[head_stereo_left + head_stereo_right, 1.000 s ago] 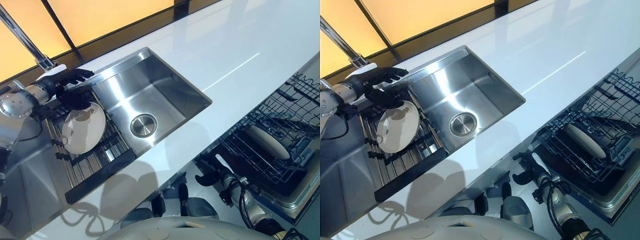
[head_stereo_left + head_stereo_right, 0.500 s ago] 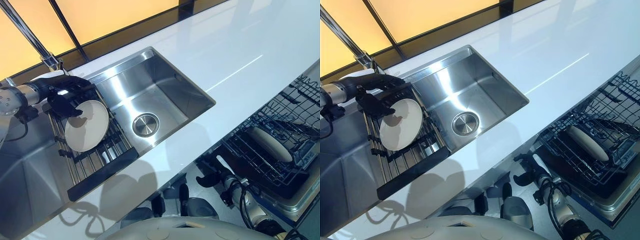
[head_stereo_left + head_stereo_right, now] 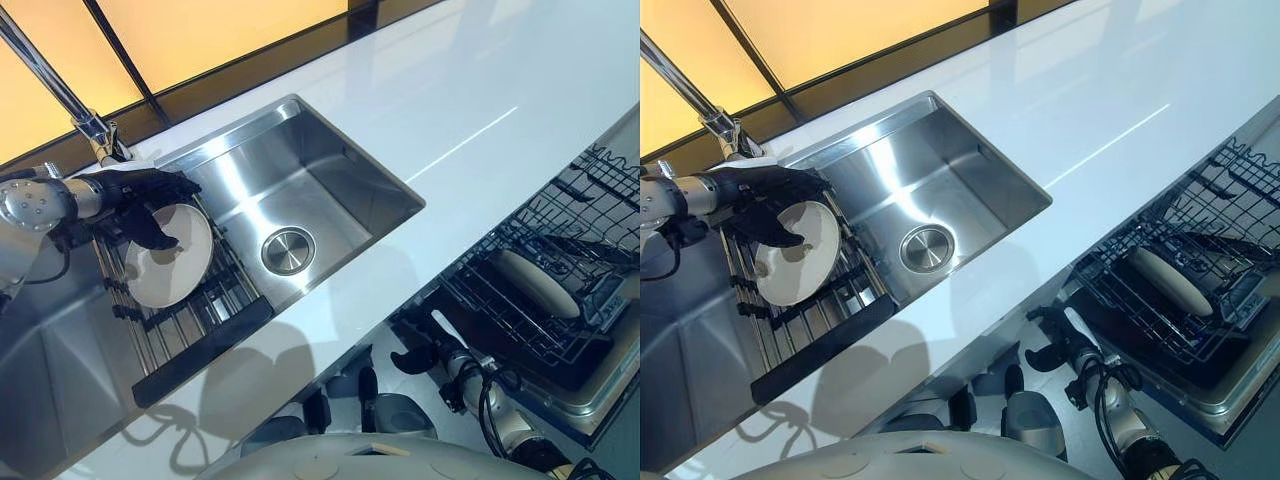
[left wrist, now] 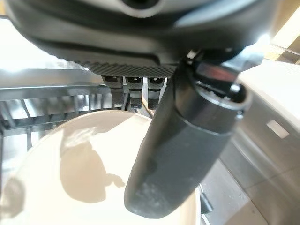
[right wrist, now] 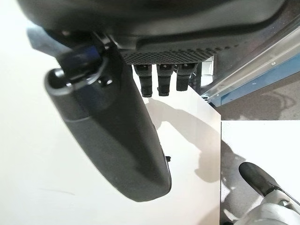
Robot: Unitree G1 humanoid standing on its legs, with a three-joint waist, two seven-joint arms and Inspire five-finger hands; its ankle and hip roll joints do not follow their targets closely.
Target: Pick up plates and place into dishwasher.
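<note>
White glossy countertop (image 3: 470,90) runs the length of the scene — one bright streak of light reflects across it. A stainless steel sink (image 3: 300,190) is set into it, round drain (image 3: 287,250) in the basin floor. A chrome faucet (image 3: 55,85) rises at the far edge. Amber-lit panels (image 3: 200,30) with dark framing stand behind the counter.

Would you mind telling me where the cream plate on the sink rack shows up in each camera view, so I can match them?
Left eye view: plate at left, on the rack, under the left hand.
Right eye view: plate at left, on the same rack.
Left wrist view: plate close up, beneath the thumb.
Right wrist view: not seen here.
Shared landmark: the round sink drain, just right of the plate in both eye views.
</note>
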